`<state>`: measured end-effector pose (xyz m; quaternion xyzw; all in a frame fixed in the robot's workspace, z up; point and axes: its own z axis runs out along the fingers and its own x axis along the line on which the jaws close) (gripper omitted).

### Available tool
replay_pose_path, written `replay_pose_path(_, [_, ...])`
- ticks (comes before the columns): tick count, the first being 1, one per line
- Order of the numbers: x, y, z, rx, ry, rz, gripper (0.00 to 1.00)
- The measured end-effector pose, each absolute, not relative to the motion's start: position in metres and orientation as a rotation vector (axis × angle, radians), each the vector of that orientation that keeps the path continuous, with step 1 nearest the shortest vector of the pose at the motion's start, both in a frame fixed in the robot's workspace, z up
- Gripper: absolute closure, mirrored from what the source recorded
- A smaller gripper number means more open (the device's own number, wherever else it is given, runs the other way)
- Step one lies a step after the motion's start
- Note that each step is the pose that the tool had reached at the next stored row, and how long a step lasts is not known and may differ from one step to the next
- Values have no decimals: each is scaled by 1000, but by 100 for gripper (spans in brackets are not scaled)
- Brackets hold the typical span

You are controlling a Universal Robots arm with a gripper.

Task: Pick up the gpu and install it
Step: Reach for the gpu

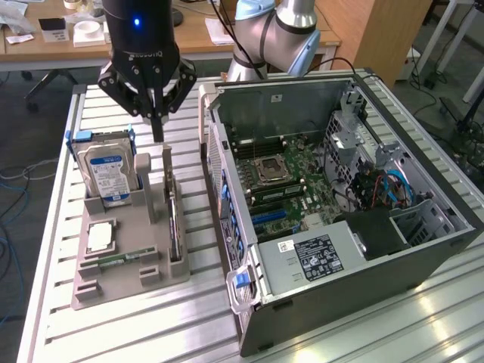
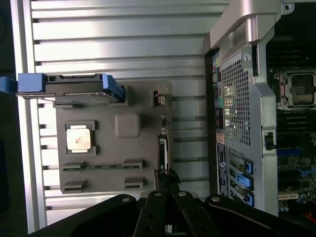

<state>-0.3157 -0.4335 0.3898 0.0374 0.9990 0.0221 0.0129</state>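
Grey plastic tray (image 1: pixel 113 283) lies on the slatted metal table (image 1: pixel 189 321), toward the table's edge at the exterior view's left, with the open computer case (image 1: pixel 340 272) just beside it on the other side. The gpu (image 1: pixel 173 219) stands on its long edge in a slot along the tray's edge nearest the case. A hard drive (image 1: pixel 108 172) stands upright at the tray's far corner. A processor chip (image 1: pixel 100 237) lies flat and a memory stick (image 1: pixel 121 259) stands on its long edge nearer the front. The black gripper (image 1: pixel 157 132) hangs over the gpu, fingers pressed together and holding nothing. Whether its tips touch the card cannot be told.
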Motion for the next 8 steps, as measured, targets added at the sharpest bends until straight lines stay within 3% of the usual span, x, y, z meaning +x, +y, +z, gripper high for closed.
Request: replay_pose_path(8, [-316,-444,389,117,3113,69,89])
